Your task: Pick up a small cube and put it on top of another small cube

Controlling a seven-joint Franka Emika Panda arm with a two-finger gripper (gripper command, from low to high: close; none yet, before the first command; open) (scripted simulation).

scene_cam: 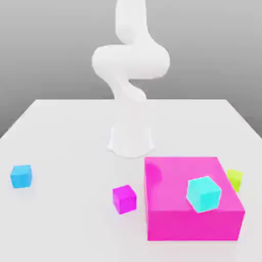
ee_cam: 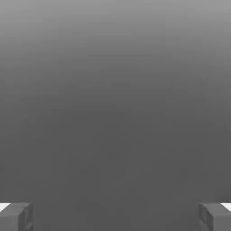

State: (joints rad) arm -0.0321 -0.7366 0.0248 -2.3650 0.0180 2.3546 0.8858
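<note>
The small magenta cube (scene_cam: 124, 198) is seen on the white table (scene_cam: 66, 138), just beside the big pink block (scene_cam: 192, 199), on the exterior view's left of it. The turquoise cube (scene_cam: 203, 193) is set on top of the big pink block. A lime-green cube (scene_cam: 234, 179) is tucked behind the block, and a sky-blue cube (scene_cam: 21, 176) is placed well apart. The gripper (ee_cam: 115, 216) is held wide open, with nothing between its fingers (ee_cam: 16, 216)

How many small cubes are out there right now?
4: sky-blue cube at the exterior view's left, magenta cube beside the big pink block, turquoise cube atop it, lime-green cube partly hidden behind it.
</note>
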